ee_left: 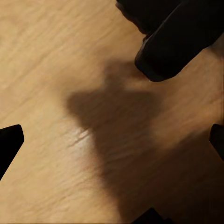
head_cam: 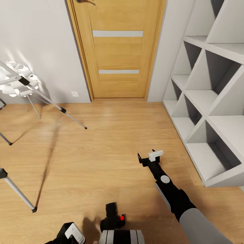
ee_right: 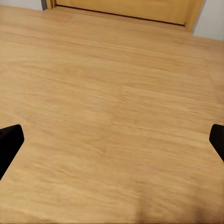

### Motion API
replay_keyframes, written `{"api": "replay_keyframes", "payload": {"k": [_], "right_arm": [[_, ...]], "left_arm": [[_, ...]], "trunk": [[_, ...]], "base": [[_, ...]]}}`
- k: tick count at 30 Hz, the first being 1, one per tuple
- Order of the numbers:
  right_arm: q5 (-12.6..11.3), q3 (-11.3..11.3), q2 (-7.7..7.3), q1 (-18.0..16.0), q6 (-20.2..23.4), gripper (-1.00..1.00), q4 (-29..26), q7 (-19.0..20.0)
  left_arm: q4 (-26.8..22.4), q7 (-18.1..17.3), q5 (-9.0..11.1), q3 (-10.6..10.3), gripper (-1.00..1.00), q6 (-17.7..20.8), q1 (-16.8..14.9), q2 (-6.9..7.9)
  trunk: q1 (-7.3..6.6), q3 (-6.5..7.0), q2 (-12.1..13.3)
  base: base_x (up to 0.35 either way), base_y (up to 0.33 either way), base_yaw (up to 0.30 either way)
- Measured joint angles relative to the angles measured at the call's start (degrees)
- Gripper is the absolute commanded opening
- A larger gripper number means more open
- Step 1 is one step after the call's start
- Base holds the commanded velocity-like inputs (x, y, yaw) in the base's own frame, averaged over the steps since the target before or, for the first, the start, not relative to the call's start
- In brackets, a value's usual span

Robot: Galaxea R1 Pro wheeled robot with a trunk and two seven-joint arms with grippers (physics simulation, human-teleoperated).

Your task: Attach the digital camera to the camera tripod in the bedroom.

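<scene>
While the digital camera point(head_cam: 113, 217) sits on the floor near the robot's base, left end effector point(head_cam: 73, 234) hovers beside it, fingers apart; right end effector point(head_cam: 150, 157) apart, empty. Camera tripod point(head_cam: 40, 98) stands well left of the door point(head_cam: 117, 51). Pickup step; next needs grasping camera.

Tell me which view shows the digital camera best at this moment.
The head view: the digital camera lies on the wood floor near the frame's lower edge, its red button visible. The left wrist view catches just a dark, blurred, cropped shape that may be part of it. The right wrist view looks over bare floor toward the door.
</scene>
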Motion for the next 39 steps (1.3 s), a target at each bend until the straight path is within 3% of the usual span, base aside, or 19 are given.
{"api": "replay_keyframes", "payload": {"k": [13, 16, 39], "right_arm": [[0.0, 0.0, 0.02, 0.0, 0.0, 1.0, 0.0, 0.0], [0.0, 0.0, 0.02, 0.0, 0.0, 1.0, 0.0, 0.0], [0.0, 0.0, 0.01, 0.0, 0.0, 1.0, 0.0, 0.0]], "left_arm": [[-0.5, 0.1, 0.0, -0.6, 1.0, 0.0, 0.0, -2.31], [-4.8, 0.2, 0.0, -0.6, 1.0, 0.2, 0.0, -2.78], [-6.0, 0.3, 0.1, -0.3, 1.0, 0.5, 0.0, -2.91]], "trunk": [[0.33, -2.88, -0.2], [0.41, -3.55, -0.2], [1.0, -8.65, -0.5]], "base": [[0.0, 0.0, 0.0], [0.0, 0.0, 0.0], [0.0, 0.0, 0.0]]}}
